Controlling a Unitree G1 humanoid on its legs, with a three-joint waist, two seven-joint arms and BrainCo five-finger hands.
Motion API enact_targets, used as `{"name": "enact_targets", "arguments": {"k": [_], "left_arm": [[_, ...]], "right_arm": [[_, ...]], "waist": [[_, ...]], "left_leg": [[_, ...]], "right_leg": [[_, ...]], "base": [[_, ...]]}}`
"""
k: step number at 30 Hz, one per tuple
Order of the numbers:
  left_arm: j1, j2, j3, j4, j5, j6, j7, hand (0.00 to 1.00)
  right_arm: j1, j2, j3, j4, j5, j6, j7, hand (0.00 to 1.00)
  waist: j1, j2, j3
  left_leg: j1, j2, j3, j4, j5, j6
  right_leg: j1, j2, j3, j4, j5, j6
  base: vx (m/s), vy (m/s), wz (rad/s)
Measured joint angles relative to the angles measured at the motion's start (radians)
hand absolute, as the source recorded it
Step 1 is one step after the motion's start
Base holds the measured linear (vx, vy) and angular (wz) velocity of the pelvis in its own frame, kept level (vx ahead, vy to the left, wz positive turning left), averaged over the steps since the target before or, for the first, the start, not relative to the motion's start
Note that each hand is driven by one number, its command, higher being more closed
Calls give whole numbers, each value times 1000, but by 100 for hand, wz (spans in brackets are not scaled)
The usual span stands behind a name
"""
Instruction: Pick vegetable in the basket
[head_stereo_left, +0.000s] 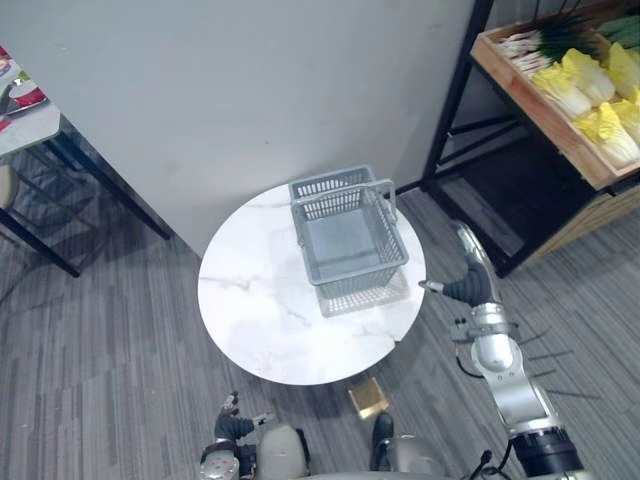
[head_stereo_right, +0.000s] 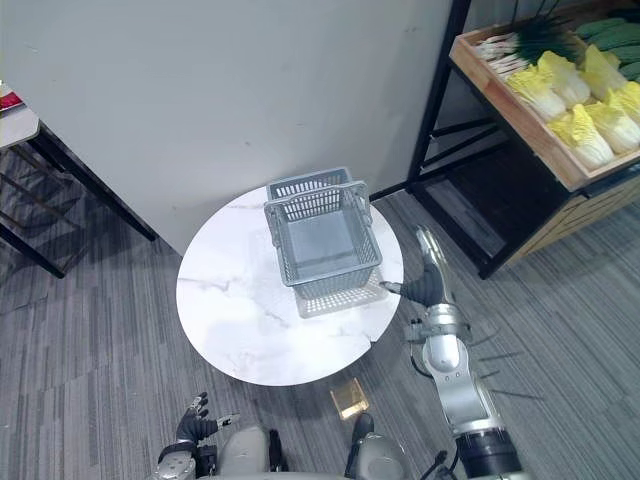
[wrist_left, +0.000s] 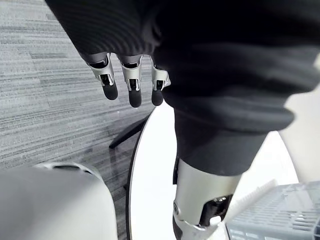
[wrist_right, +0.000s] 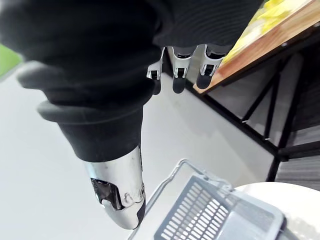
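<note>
A grey plastic basket (head_stereo_left: 362, 291) stands empty on the back right part of a round white marble table (head_stereo_left: 262, 305). Yellow-green cabbages (head_stereo_left: 588, 86) and green onions (head_stereo_left: 537, 41) lie on a wooden shelf (head_stereo_left: 548, 125) at the upper right. My right hand (head_stereo_left: 471, 278) hangs in the air just off the table's right edge, between basket and shelf. Its fingers (wrist_right: 180, 70) are straight and hold nothing. Low at the near left, below the table's edge, my left hand (head_stereo_left: 235, 426) is open with relaxed fingers (wrist_left: 131, 84) and is also empty.
The shelf rests in a black metal rack (head_stereo_left: 456, 92) with a lower dark board. A small brown block (head_stereo_left: 368, 398) lies on the carpet under the table's near edge. Another table with dark legs (head_stereo_left: 40, 135) stands at the far left. A grey wall rises behind.
</note>
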Motion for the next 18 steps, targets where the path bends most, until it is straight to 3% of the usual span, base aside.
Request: {"name": "enact_targets", "arguments": {"k": [2, 6, 8, 13, 15, 18], "left_arm": [[-7, 15, -1, 15, 5, 0, 0, 0], [-6, 21, -12, 15, 5, -1, 1, 0], [-8, 29, -12, 14, 5, -2, 2, 0], [-11, 30, -12, 6, 2, -5, 6, 0], [-22, 30, -12, 7, -3, -6, 9, 0], [-39, 33, -12, 5, -19, -19, 25, 0]], "right_arm": [[-61, -10, 33, 53, -32, 4, -1, 0], [-241, -35, 150, 174, -88, 4, -7, 0], [-336, -47, 181, 249, -117, 7, -21, 0], [-579, -136, 237, 406, -152, 42, -42, 0], [-669, -185, 242, 465, -152, 54, -54, 0], [-812, -236, 283, 580, -152, 78, -64, 0]], "waist": [[1, -25, 0], [7, -23, 1], [24, -25, 4], [37, -24, 37], [54, -15, 62], [56, 1, 85]], "left_leg": [[24, -39, 5, -58, 12, 13], [31, -86, 17, -148, 48, 34], [22, -102, 16, -195, 74, 40], [-11, -122, 8, -287, 131, 56], [-22, -132, -2, -306, 146, 62], [-45, -140, -34, -335, 174, 65]], "right_leg": [[0, -36, 3, -8, -3, 26], [-24, -64, 13, -39, 16, 55], [-54, -74, 14, -41, 21, 60], [-112, -77, 7, -67, 52, 60], [-123, -79, 1, -75, 61, 61], [-143, -81, -22, -75, 62, 60]], "base": [[161, 150, 10], [51, 86, 1], [4, 62, 4], [-26, 45, 6], [-33, 42, 11], [-13, 32, 27]]}}
